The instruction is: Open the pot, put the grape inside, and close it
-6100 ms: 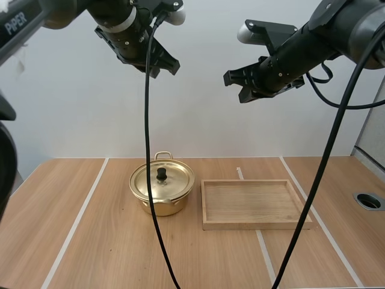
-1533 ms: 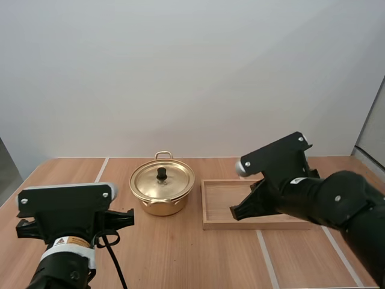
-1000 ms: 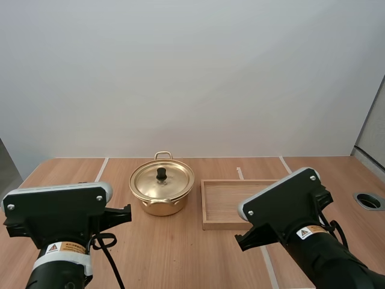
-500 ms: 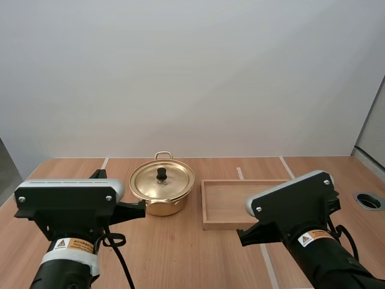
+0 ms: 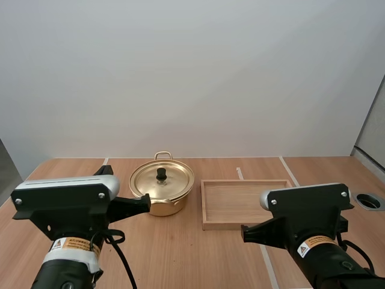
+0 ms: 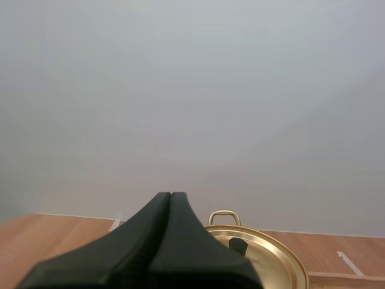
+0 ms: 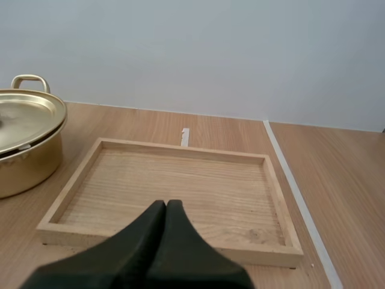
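Left end effector [image 6: 170, 196] and right end effector [image 7: 166, 203] are both clenched, empty. The lidded pot [image 5: 161, 186] sits near the tabletop's [image 5: 180, 253] far edge, beside the wooden tray [image 5: 203, 205].

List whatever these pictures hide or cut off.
1. Inside of the round gold metal pot: hidden in every view by its gold lid.
2. Left wrist view: the pot's near side is cut by the bottom frame edge; the shut left gripper hides part of its left side.
3. Right wrist view: the pot is cut by the frame edge; the shut right gripper covers part of the near rim of the rectangular wooden tray.
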